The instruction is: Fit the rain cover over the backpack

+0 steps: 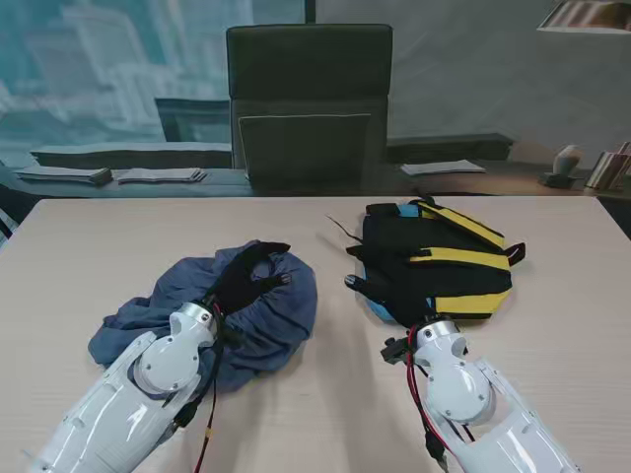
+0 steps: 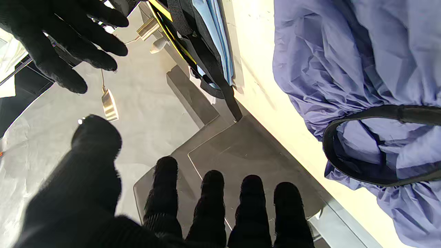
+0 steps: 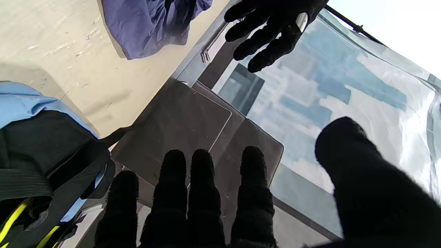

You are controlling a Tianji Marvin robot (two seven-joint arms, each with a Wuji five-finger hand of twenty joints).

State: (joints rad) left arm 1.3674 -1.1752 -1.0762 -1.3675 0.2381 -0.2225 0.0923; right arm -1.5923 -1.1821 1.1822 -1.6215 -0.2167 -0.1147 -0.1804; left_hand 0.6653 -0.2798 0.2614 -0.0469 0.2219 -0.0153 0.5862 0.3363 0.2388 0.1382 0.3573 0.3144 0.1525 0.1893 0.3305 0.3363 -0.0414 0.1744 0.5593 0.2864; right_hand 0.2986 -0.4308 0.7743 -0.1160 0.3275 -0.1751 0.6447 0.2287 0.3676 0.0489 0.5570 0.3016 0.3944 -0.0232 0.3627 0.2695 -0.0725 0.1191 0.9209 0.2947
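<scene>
Presently | crumpled blue fabric rain cover [image 1: 212, 315] lies left on beige wooden table [image 1: 325, 414], black-and-yellow backpack [image 1: 439, 261] right | left hand [image 1: 246, 276], right hand [image 1: 380, 294] spread, nothing held | cover judged light, limp, slippery; black elastic hem [image 2: 382, 112] recommended as hold.

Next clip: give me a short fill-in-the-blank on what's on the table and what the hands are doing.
1. The rain cover is coloured ____.
2. The backpack is black with ____ stripes.
3. The rain cover lies to the robot's ____ of the backpack.
4. The left hand and right hand each hold ____.

Missing words: blue; yellow; left; nothing
</scene>
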